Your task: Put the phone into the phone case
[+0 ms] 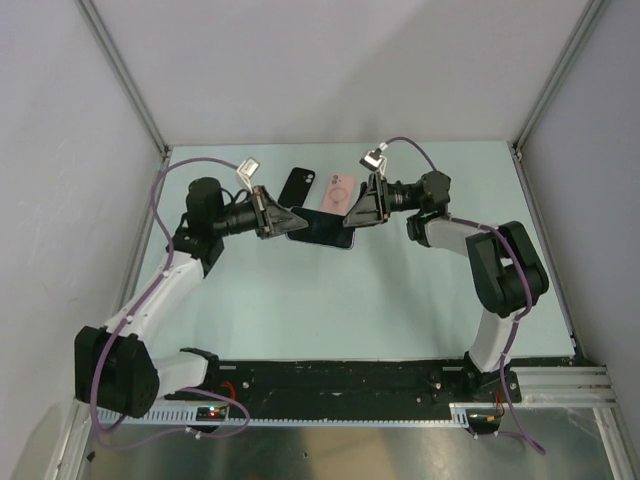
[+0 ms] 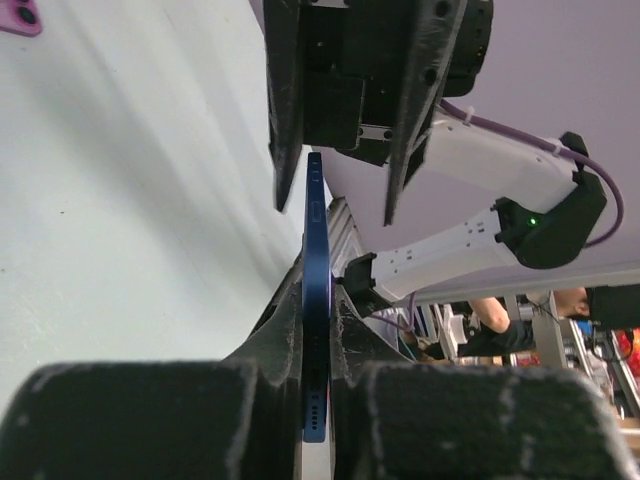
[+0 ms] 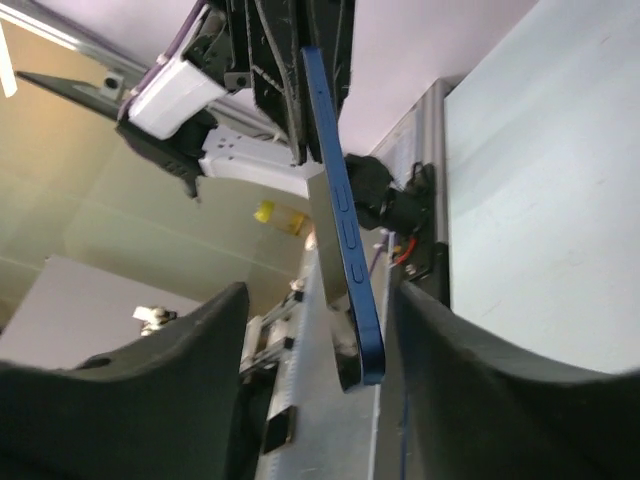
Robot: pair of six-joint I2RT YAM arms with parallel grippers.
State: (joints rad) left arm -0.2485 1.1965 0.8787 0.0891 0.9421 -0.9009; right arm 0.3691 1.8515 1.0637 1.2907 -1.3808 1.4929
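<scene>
A dark phone with a blue rim [image 1: 322,230] hangs above the table between my two grippers. My left gripper [image 1: 298,222] is shut on its left end; in the left wrist view the phone [image 2: 316,220] stands edge-on, pinched between both pads [image 2: 318,310]. My right gripper [image 1: 350,218] stands open around the other end. In the right wrist view the phone [image 3: 340,200] lies close to the right finger [image 3: 440,340], with a wide gap to the left one. The pink phone case [image 1: 340,192] lies flat on the table just behind the phone.
A black phone-shaped item [image 1: 297,186] lies beside the pink case, to its left. White walls and metal posts close in the pale green table [image 1: 400,300] at the back and sides. The arm bases sit on the black rail [image 1: 340,375] at the near edge.
</scene>
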